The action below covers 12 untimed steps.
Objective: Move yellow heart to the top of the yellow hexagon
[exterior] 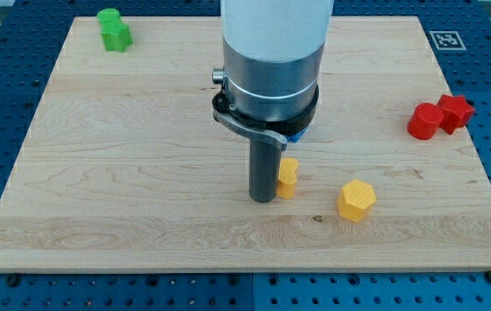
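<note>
The yellow heart (288,177) lies just below the board's middle, partly hidden behind the rod. My tip (264,199) rests on the board right against the heart's left side. The yellow hexagon (356,200) lies to the heart's right and slightly lower, a short gap away. The arm's wide grey body hangs over the middle of the board and hides what is behind it.
A green block (113,29) sits at the view's top left corner of the wooden board (98,173). Two red blocks (438,117) touch each other near the right edge. A small blue piece (295,136) peeks from under the arm's body.
</note>
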Tool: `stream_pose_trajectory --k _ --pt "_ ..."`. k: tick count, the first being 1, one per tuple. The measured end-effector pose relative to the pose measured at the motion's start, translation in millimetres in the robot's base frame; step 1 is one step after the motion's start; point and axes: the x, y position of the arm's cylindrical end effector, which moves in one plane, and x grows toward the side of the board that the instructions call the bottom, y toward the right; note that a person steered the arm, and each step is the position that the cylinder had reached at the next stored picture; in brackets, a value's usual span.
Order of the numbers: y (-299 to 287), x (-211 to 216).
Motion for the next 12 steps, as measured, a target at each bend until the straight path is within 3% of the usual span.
stream_pose_trajectory --k 2,4,5,6,8,12 --pt "6.8 -14.0" --pt "49.0 -14.0" --pt "52.9 -15.7" --pt "29.7 -43.9" --pt "75.8 -44.9" --pt "81.1 -43.8"
